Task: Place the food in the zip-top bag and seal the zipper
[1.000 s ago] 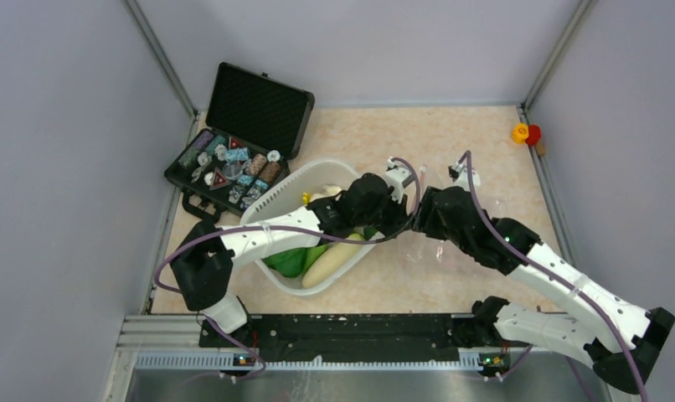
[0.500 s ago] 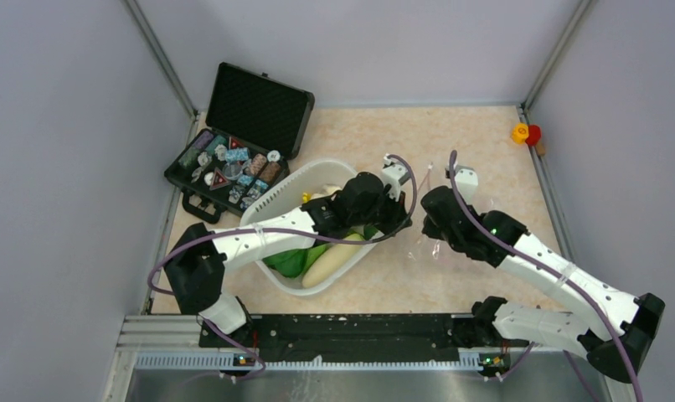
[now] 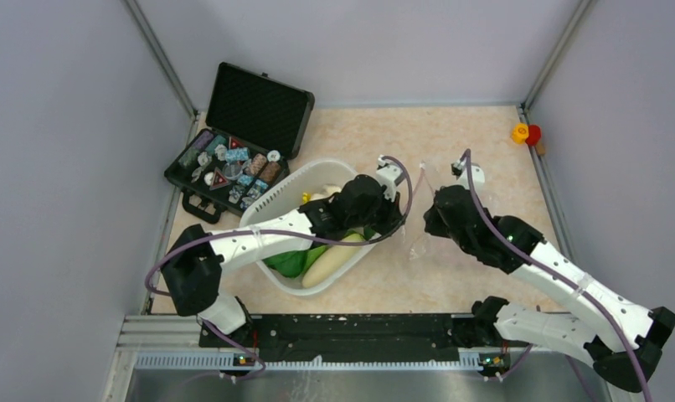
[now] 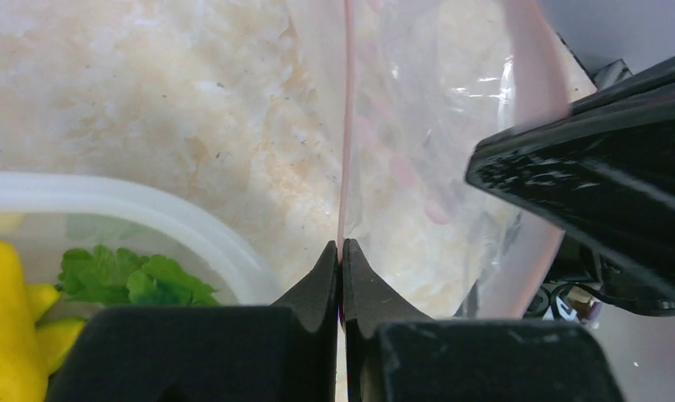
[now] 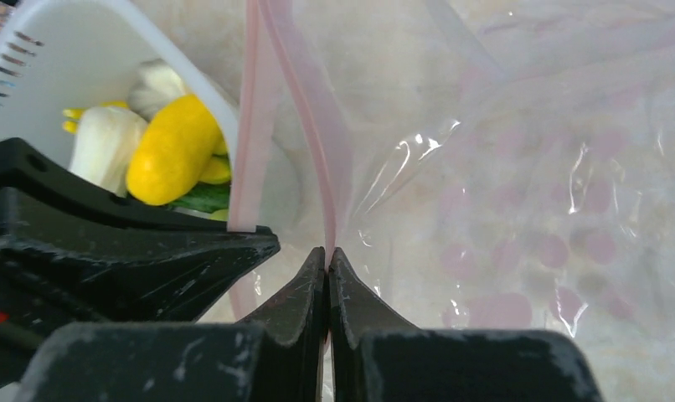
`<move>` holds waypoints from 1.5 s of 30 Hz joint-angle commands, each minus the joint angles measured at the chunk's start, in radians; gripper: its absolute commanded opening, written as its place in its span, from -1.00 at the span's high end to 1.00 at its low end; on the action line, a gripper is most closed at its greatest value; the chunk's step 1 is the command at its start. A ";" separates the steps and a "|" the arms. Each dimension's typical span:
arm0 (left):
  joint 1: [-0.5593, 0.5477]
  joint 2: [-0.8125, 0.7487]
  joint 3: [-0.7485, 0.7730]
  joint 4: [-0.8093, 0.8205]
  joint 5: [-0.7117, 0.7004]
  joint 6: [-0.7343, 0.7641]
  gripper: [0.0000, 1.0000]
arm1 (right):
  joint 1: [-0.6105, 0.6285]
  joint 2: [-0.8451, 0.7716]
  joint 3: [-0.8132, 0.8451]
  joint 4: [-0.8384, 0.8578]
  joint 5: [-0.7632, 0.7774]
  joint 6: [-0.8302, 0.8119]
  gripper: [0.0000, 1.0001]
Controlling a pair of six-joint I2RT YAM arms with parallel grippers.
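The clear zip-top bag (image 3: 419, 237) hangs between my two grippers, just right of the tub. My left gripper (image 4: 341, 244) is shut on one side of the pinkish zipper (image 4: 347, 126). Close beside it, my right gripper (image 5: 327, 249) is shut on the other side of the zipper (image 5: 316, 126), so the mouth stands parted. The food lies in the white tub (image 3: 271, 205): a yellow pepper (image 5: 171, 151), a white radish (image 3: 330, 261), green leafy bok choy (image 4: 125, 272) and a green cucumber (image 3: 288, 261). In the top view the left gripper (image 3: 399, 219) and right gripper (image 3: 430, 221) nearly meet.
An open black case (image 3: 234, 167) of small trinkets sits at the back left, touching the tub's far corner. A red and yellow object (image 3: 525, 133) lies in the back right corner. Grey walls close in the table on three sides.
My right gripper has gone from open to shut, now pinching the bag's zipper strip, and its arm shifted slightly. The left gripper kept its grip and shifted slightly to the left.
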 commanded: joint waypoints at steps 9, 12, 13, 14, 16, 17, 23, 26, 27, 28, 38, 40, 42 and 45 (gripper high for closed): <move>0.076 -0.123 -0.054 -0.019 -0.112 0.015 1.00 | 0.012 -0.209 -0.026 -0.008 -0.001 -0.005 1.00; 0.078 -0.127 -0.056 -0.020 -0.107 0.015 1.00 | 0.012 -0.332 -0.052 0.011 -0.045 -0.035 1.00; 0.078 -0.126 -0.057 -0.016 -0.096 0.015 1.00 | 0.012 -0.366 -0.058 0.019 -0.056 -0.042 1.00; 0.079 -0.122 -0.057 -0.010 -0.083 0.015 1.00 | 0.012 -0.390 -0.064 0.026 -0.067 -0.048 1.00; 0.079 -0.114 -0.055 0.003 -0.040 0.006 1.00 | 0.012 -0.410 -0.066 0.039 -0.090 -0.062 1.00; 0.078 -0.110 -0.055 0.009 -0.027 0.001 1.00 | 0.012 -0.405 -0.062 0.032 -0.098 -0.066 1.00; 0.078 -0.094 -0.052 -0.019 -0.062 -0.031 1.00 | 0.012 -0.312 -0.046 -0.053 0.003 -0.036 1.00; 0.081 -0.085 -0.050 -0.030 -0.103 -0.033 0.97 | 0.013 -0.258 -0.046 0.003 -0.049 -0.093 1.00; 0.083 -0.081 -0.048 -0.031 -0.099 -0.032 0.92 | 0.013 -0.243 -0.044 0.020 -0.059 -0.103 1.00; 0.083 -0.079 -0.044 -0.030 -0.090 -0.028 0.87 | 0.012 -0.227 -0.040 0.025 -0.053 -0.105 1.00; 0.085 -0.122 -0.042 -0.035 0.019 0.025 -0.07 | 0.013 -0.098 -0.015 0.019 0.056 -0.085 1.00; 0.086 -0.145 -0.055 -0.037 0.017 0.031 -0.23 | 0.012 -0.087 -0.035 0.060 0.037 -0.085 1.00; 0.087 -0.177 -0.074 -0.036 0.009 0.038 -0.42 | 0.012 -0.080 -0.050 0.086 0.030 -0.080 1.00; 0.089 -0.234 -0.103 -0.045 -0.016 0.055 -0.57 | 0.013 -0.067 -0.056 0.107 0.021 -0.076 1.00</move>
